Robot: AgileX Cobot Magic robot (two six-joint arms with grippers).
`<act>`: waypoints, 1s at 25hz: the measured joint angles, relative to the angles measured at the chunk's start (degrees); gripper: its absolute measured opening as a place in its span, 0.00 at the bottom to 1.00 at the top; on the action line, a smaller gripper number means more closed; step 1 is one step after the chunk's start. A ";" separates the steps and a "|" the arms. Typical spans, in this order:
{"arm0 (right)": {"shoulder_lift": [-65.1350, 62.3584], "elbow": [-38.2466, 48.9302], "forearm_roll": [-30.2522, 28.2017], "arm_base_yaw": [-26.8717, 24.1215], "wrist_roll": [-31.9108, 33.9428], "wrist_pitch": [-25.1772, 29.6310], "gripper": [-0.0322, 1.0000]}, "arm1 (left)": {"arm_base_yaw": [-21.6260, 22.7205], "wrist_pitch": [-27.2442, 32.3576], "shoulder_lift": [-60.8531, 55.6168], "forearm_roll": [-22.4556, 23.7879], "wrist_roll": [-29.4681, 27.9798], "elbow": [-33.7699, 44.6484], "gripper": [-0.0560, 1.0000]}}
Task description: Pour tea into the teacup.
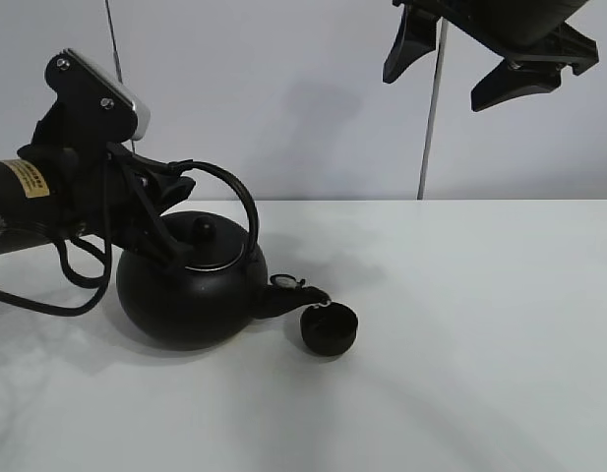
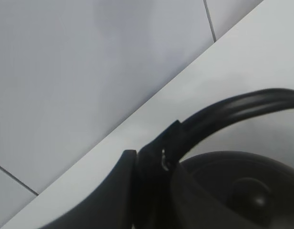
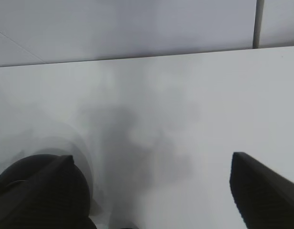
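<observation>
Kettle (image 1: 190,295) looks heavy, rigid; left hand (image 1: 170,192) clenched on its arched handle (image 1: 239,192). Teacup (image 1: 329,329) likely light, tippable. Right hand (image 1: 460,69) released, aloft.

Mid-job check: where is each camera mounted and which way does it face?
Exterior high: mounted high, facing table and wall; left gripper on kettle, right gripper aloft.
Left wrist: looks along shut jaws onto the kettle's handle.
Right wrist: looks down at the table between open jaws.
Shared: exterior and left wrist both show the kettle.
</observation>
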 joint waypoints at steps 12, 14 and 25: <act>0.00 0.00 0.00 0.00 0.00 0.00 0.62 | 0.00 0.04 0.00 0.07 0.62 0.00 0.15; 0.00 0.00 0.00 0.00 0.00 0.00 0.62 | 0.00 0.04 0.00 0.07 0.68 0.00 0.15; 0.00 0.00 0.00 0.00 0.00 0.00 0.62 | 0.00 0.03 0.00 0.02 -3.37 0.00 0.15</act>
